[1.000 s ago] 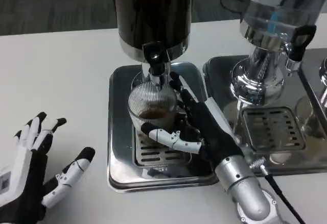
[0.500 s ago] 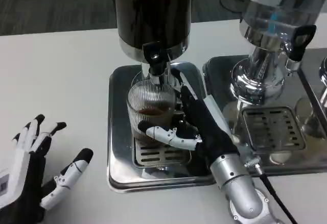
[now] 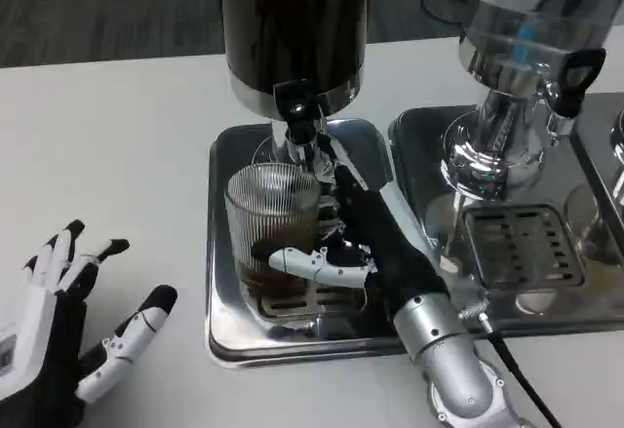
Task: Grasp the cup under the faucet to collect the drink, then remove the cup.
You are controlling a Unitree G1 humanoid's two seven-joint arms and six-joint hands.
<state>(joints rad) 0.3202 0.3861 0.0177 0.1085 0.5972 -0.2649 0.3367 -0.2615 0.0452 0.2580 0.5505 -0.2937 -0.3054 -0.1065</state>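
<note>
Ribbed clear glass cup [image 3: 273, 228], dark drink inside, is gripped by right hand [image 3: 366, 238] on steel drip tray [image 3: 222, 291], beside black faucet [image 3: 300, 121] | left hand [image 3: 63, 335] is held above white table [image 3: 117, 155], fingers spread.

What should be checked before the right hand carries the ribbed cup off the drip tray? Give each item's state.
1. Right hand grips the ribbed cup: ok.
2. Cup holds dark drink at its bottom: ok.
3. Cup upright: cannot tell, it looks slightly tilted.
4. Faucet has stopped pouring: cannot tell.
5. Left hand is held above the table, apart from the drip tray: ok.
6. Cup clear of the faucet: ok, it sits left of and below the spout.
</note>
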